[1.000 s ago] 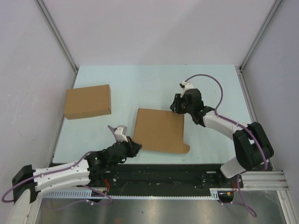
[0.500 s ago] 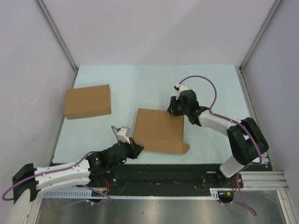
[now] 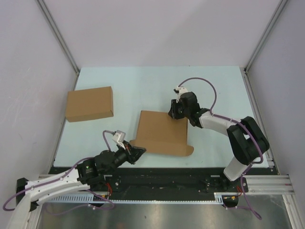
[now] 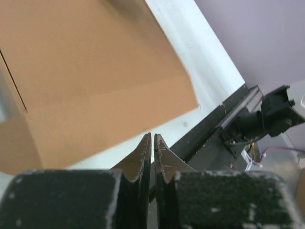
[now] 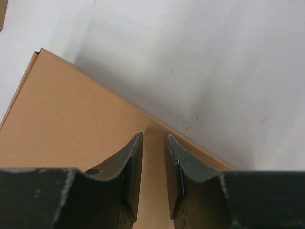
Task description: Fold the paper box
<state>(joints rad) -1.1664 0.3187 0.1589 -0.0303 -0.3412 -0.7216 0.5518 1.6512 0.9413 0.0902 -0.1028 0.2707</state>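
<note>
**Paper box at mid-fold.** The paper box [image 3: 162,133], a brown cardboard piece with a rounded tab at its near right corner, lies in the middle of the tabletop [image 3: 143,86], between the two arms. The left tool [image 3: 137,151] is raised clear of its near left corner with jaws all but together. The right tool [image 3: 172,113] sits over the far right corner, jaws slightly parted astride a crease, with no evident grip. A plain cardboard box [image 3: 89,103] sits well apart, far left. No print or label is legible.
</note>
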